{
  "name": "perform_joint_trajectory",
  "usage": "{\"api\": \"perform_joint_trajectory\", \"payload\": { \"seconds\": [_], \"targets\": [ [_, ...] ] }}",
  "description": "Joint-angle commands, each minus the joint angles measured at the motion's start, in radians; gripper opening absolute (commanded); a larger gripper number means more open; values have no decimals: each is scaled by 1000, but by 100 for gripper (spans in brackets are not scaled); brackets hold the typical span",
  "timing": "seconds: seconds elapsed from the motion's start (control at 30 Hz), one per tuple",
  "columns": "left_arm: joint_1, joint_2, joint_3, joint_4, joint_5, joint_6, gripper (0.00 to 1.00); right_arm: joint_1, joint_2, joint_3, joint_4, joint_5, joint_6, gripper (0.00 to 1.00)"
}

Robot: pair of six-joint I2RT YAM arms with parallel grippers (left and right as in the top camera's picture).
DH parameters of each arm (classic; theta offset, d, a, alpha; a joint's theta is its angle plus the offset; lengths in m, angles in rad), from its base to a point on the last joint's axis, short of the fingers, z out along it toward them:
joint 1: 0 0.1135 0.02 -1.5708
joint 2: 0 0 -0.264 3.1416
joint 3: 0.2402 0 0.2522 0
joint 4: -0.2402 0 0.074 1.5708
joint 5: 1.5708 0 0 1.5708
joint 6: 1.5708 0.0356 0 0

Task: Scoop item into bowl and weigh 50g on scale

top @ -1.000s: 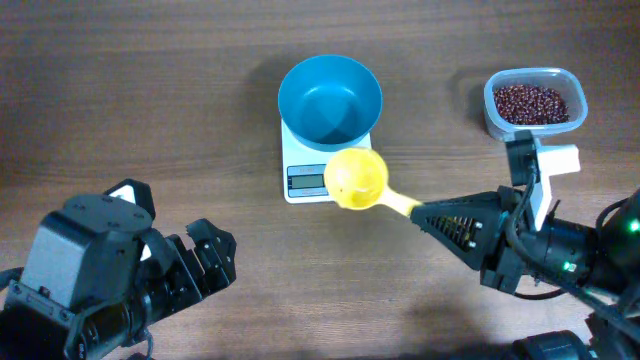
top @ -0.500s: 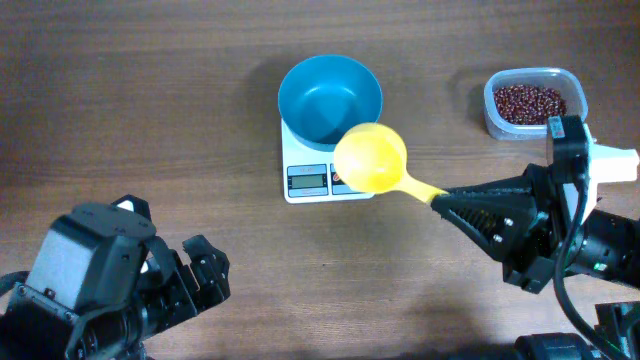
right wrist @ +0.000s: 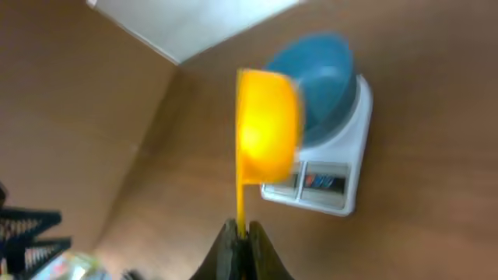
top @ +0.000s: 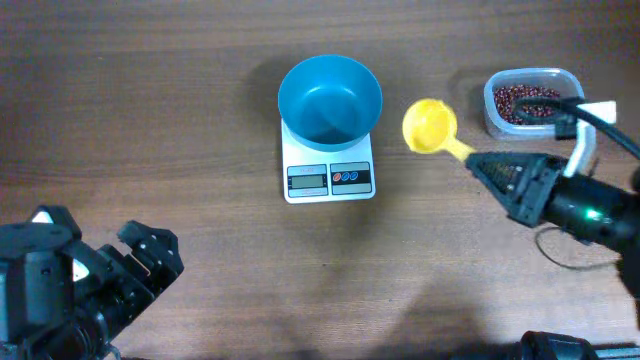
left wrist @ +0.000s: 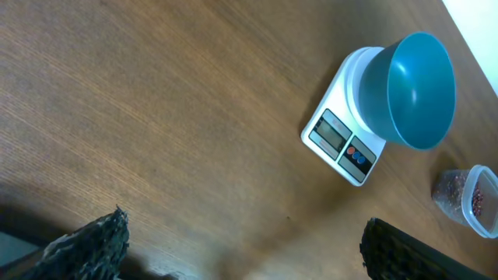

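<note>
Robot test bench.
Wood-grain table (top: 150,100) with a digital scale (top: 328,178), black left arm (top: 50,290) and right arm (top: 580,205) over it.

Teal bowl (left wrist: 420,89) sits on white scale (left wrist: 331,134), clear tub (left wrist: 471,198) apart.

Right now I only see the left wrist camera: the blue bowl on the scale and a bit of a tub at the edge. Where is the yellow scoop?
Observer: The right claw holds the yellow scoop by its handle, above the table, between the bowl and the tub.
Operator: Is anything in the scoop?
Observer: From overhead its cup looks empty, plain yellow inside.
Operator: My picture cuts the tub off. Does it have lots in it?
Observer: Overhead shows the whole tub, and dark red beans cover its bottom.
</note>
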Motion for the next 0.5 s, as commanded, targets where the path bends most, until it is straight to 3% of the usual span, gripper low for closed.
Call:
{"api": "perform_joint_trajectory", "payload": {
  "seconds": [0.0,0.03,0.1,0.13,0.33,0.37,0.4,0.43,0.47],
  "targets": [
    [5,-4,7,54,11,-13,99,-10,-7,116,-140,157,-137,4],
    [5,-3,7,76,51,13,99,-9,-7,122,-175,187,-150,4],
    [5,40,7,201,326,427,99,-9,-6,122,-201,220,-150,4],
    [5,69,8,215,412,536,99,-9,-6,124,-202,220,-145,4],
    [5,287,7,339,541,570,99,-9,-6,222,-315,222,-140,4],
    [3,311,7,396,603,570,73,-9,-6,240,-325,221,-139,4],
    [-22,337,7,433,578,570,27,-9,-6,248,-325,221,-139,4],
    [-81,372,7,439,481,568,0,-9,-6,248,-329,230,-139,4],
    [-131,394,7,439,397,543,0,-9,-6,248,-330,243,-138,4]
  ]
}}
